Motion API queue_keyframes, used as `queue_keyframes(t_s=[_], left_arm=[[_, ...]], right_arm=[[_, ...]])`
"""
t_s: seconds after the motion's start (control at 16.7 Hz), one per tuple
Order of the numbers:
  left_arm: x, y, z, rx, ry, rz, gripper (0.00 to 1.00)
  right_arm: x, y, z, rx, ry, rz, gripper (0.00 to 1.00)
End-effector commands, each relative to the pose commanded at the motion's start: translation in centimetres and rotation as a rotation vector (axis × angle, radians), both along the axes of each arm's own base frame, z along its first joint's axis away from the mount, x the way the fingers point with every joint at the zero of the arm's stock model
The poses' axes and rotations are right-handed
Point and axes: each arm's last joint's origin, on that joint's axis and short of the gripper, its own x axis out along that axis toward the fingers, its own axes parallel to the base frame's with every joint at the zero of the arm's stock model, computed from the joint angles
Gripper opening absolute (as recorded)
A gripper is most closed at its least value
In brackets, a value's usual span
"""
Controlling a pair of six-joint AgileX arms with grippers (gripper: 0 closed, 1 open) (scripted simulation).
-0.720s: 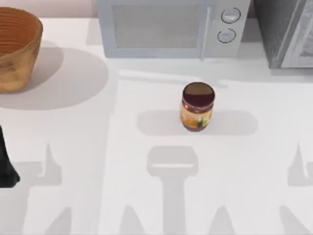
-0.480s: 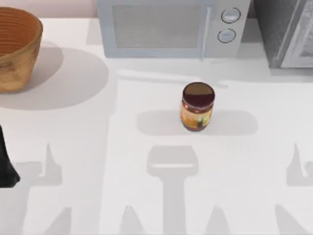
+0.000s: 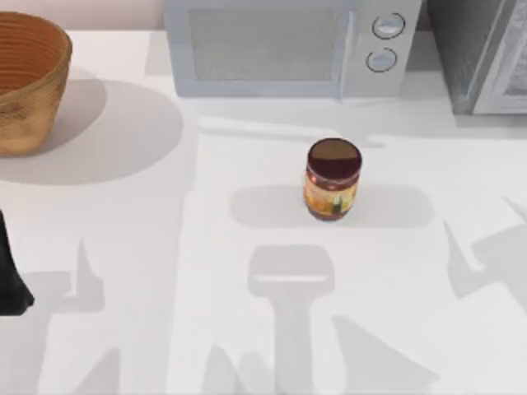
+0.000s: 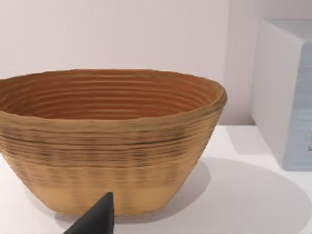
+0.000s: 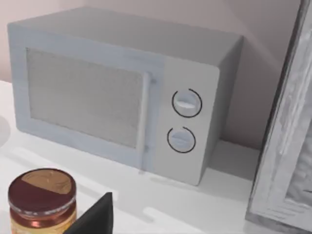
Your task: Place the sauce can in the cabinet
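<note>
1. Can (image 3: 333,178) upright mid-table, bare white table (image 3: 247,329) on all sides; label text unreadable.
2. Microwave (image 3: 280,45) behind it at the far edge, two knobs, no legible markings.
3. Cabinet (image 3: 482,53) far right corner.
4. Basket (image 3: 29,82) far left.
5. Left arm (image 3: 10,276) at the left edge; finger state: cannot tell for either gripper.

Table (image 3: 123,247): white top, bearing all items | sauce can (image 3: 333,178): standing upright near centre | microwave (image 3: 288,45): sitting at rear | basket (image 3: 29,78): resting at rear left | cabinet (image 3: 482,53): occupying rear right corner
</note>
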Motion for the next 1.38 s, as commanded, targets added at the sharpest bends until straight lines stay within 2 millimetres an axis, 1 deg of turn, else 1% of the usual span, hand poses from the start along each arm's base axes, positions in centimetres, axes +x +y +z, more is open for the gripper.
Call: queue_keyframes(t_s=[0.12,0.3,0.42,0.54,0.6,0.72,0.84,0.96,1.08,1.2,1.32,1.38], left_arm=[[0.0,0.0,0.0,0.000,0.000,0.000,1.00],[0.0,0.0,0.0,0.000,0.000,0.000,1.00],[0.0,0.0,0.0,0.000,0.000,0.000,1.00],[0.0,0.0,0.0,0.000,0.000,0.000,1.00],[0.0,0.0,0.0,0.000,0.000,0.000,1.00],[0.0,0.0,0.0,0.000,0.000,0.000,1.00],[0.0,0.0,0.0,0.000,0.000,0.000,1.00],[0.0,0.0,0.0,0.000,0.000,0.000,1.00],[0.0,0.0,0.0,0.000,0.000,0.000,1.00],[0.0,0.0,0.0,0.000,0.000,0.000,1.00],[0.0,0.0,0.0,0.000,0.000,0.000,1.00],[0.0,0.0,0.0,0.000,0.000,0.000,1.00]], right_arm=[[2.1,0.5,1.6,-0.032,0.012,0.116,1.00],[6.5,1.2,3.3,-0.075,0.026,0.298,1.00],[10.0,1.7,3.5,-0.097,0.036,0.421,1.00],[13.9,2.2,2.7,-0.111,0.047,0.543,1.00],[15.8,2.4,1.8,-0.115,0.053,0.602,1.00],[19.4,2.8,-0.6,-0.112,0.069,0.720,1.00],[22.5,3.4,-4.0,-0.097,0.085,0.832,1.00],[24.8,3.9,-7.8,-0.072,0.099,0.935,1.00],[26.3,4.5,-11.7,-0.042,0.108,1.025,1.00],[27.2,5.1,-15.1,-0.012,0.113,1.099,1.00],[27.5,5.5,-17.7,0.012,0.114,1.152,1.00],[27.6,5.7,-18.6,0.021,0.113,1.170,1.00]])
